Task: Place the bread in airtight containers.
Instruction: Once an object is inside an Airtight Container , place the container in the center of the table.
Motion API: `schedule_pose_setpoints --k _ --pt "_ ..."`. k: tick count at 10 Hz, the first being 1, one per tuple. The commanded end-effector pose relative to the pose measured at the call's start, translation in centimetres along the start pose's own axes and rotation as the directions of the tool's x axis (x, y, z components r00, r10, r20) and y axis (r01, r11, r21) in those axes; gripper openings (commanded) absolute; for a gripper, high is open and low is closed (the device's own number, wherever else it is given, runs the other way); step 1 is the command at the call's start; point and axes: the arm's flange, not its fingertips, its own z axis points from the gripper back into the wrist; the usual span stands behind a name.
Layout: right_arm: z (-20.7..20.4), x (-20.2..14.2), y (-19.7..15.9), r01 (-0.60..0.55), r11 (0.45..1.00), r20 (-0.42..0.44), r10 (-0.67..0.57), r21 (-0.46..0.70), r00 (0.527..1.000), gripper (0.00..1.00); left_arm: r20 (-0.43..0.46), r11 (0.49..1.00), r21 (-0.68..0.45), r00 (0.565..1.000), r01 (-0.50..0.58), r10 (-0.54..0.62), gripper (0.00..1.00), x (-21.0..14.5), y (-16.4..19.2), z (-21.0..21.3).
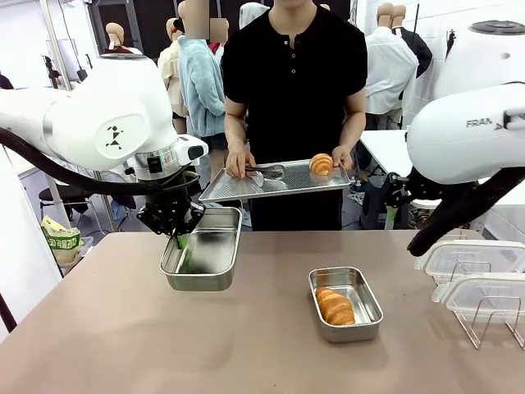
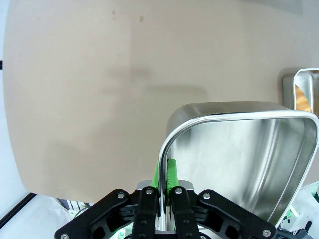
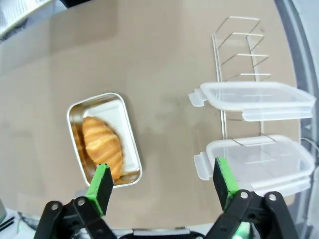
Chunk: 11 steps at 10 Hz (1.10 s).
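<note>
Okay, our left pan [image 1: 197, 279]: empty, rim pinched in left gripper [image 2: 164, 172]
our right pan [image 1: 361, 287]: one roll [image 1: 335, 307] inside
our right gripper [image 3: 162, 172]: spread wide, empty

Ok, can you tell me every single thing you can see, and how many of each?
croissants: two, golden-brown; one in the pan on the table, one on the steel tray
steel pans: two, shiny; an empty one lifted at the table's left, one resting near the middle
clear lids: two, see-through; on the wire rack
wire rack: one, silver; table's right side
steel tray: one, silver; held up at the far side
tongs: one, silver; on the tray
table: one, tan
person's hands: two; holding the tray
left gripper: black, green pads; shut on the empty pan's rim
right gripper: black, green pads; open above the table
</note>
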Motion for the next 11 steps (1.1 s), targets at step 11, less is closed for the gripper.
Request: schedule_pose_setpoints --k 11 --pt "-0.50 -0.55 -0.16 0.036 0.998 0.004 -0.036 0.059 0.999 1.00 0.006 1.000 -0.001 1.000 0.001 -0.001 0.00 0.05 0.14 0.31"
